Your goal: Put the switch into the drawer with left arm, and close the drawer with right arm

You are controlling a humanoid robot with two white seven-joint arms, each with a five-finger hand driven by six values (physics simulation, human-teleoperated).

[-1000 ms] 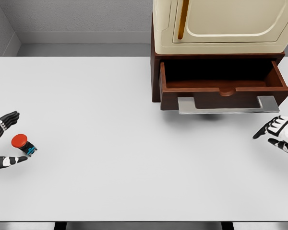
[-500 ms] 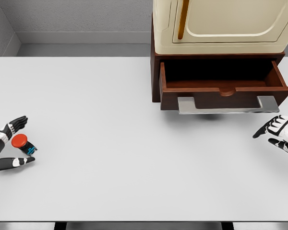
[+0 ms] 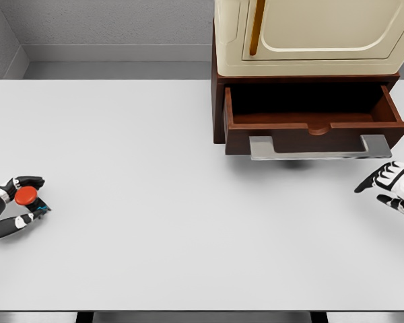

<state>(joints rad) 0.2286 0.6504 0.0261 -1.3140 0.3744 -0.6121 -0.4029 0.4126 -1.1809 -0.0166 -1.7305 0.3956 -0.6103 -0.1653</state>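
The switch (image 3: 27,198) is gripped by the left robot hand (image 3: 12,205) at the counter (image 3: 155,202) edge. The right robot hand (image 3: 390,187) is held open below the open drawer (image 3: 314,121).

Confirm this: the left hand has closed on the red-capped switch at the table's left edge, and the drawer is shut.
Not quite. The head view shows the drawer pulled open, not shut. The left hand does grip the red-capped switch at the table's left edge.

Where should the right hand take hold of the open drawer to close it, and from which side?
On the grey handle bar across the drawer front, probably coming from the table side. The bar juts toward the robot, and the right hand, open, waits just below its right end.
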